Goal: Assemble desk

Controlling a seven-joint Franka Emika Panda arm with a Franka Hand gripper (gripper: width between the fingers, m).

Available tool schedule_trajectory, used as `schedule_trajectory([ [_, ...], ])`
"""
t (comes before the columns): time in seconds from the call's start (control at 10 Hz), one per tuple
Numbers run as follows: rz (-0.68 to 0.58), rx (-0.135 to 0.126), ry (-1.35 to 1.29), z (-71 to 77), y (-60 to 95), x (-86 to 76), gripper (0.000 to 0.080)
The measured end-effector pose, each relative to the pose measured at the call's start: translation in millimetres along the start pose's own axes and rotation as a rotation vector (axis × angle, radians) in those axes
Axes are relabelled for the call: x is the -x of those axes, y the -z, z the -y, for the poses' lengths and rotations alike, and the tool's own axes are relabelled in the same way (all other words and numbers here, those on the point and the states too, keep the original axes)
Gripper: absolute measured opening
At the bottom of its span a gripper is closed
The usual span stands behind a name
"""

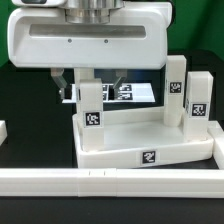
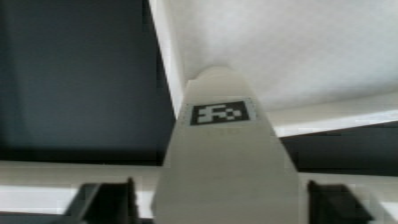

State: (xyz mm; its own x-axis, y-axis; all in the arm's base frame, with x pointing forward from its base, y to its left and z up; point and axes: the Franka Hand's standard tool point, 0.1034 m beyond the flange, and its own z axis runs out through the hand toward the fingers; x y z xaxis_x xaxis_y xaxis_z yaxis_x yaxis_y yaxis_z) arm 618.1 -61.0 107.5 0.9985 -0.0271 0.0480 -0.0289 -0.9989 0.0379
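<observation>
The white tabletop [image 1: 150, 140] lies in the middle of the exterior view with a tag on its front rim. Three white legs stand upright on it: one [image 1: 91, 105] at its near corner on the exterior view's left, two more [image 1: 177, 88] [image 1: 201, 100] on its right side. My gripper [image 1: 90, 82] is open and straddles the top of the left leg, a finger [image 1: 65, 80] on each side with a gap. In the wrist view the same leg [image 2: 221, 130] rises between my gripper's [image 2: 222, 205] dark fingers [image 2: 107, 205], with the tabletop [image 2: 285, 50] beyond it.
The marker board [image 1: 135, 92] lies flat behind the tabletop. A long low white rail [image 1: 110, 181] runs along the front. A small white piece [image 1: 3, 130] shows at the exterior view's left edge. The table surface is black.
</observation>
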Motion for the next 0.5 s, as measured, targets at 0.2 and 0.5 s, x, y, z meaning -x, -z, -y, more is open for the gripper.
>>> schedule_trajectory([
  [0.2,0.001,-0.001,-0.028,0.1,-0.3,0.2,0.0288],
  [0.5,0.000,-0.004,-0.150,-0.5,-0.4,0.2,0.0289],
])
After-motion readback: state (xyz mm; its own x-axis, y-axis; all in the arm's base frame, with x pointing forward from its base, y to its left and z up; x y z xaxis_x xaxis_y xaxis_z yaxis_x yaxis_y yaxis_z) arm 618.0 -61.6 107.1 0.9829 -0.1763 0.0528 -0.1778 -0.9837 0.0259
